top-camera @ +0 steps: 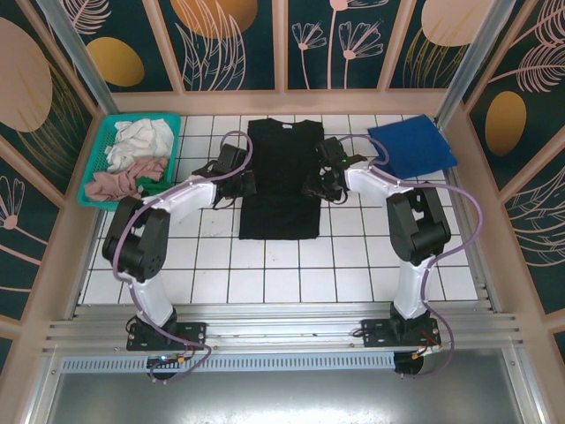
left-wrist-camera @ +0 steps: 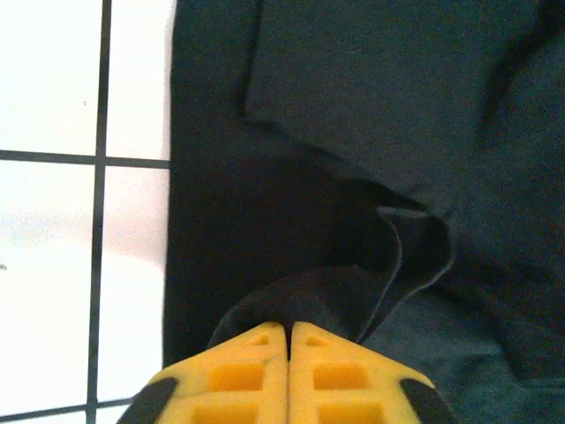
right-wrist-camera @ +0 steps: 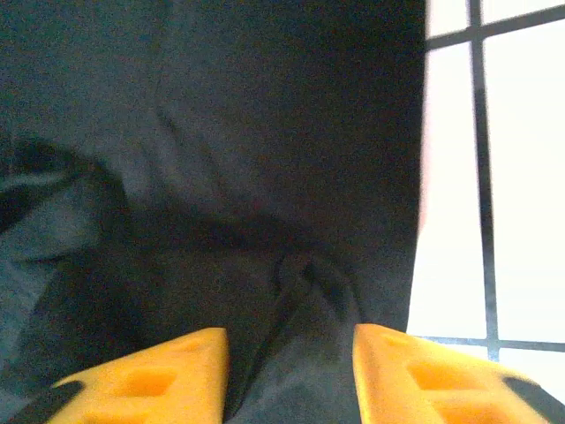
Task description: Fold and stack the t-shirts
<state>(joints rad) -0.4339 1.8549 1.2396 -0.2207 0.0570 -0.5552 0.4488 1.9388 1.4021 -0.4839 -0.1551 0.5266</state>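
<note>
On the white tiled worktop (top-camera: 265,265) the black t-shirt (top-camera: 281,190) lies in the middle, the blue t-shirt (top-camera: 410,148) folded at far right. The left hand (left-wrist-camera: 290,329) pinches a black fold; the right hand (right-wrist-camera: 291,340) stands released over the cloth

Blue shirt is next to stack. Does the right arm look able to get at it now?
Probably yes: the blue t-shirt lies flat on that arm's side, nothing on it, and the right hand is open over the black t-shirt.
</note>
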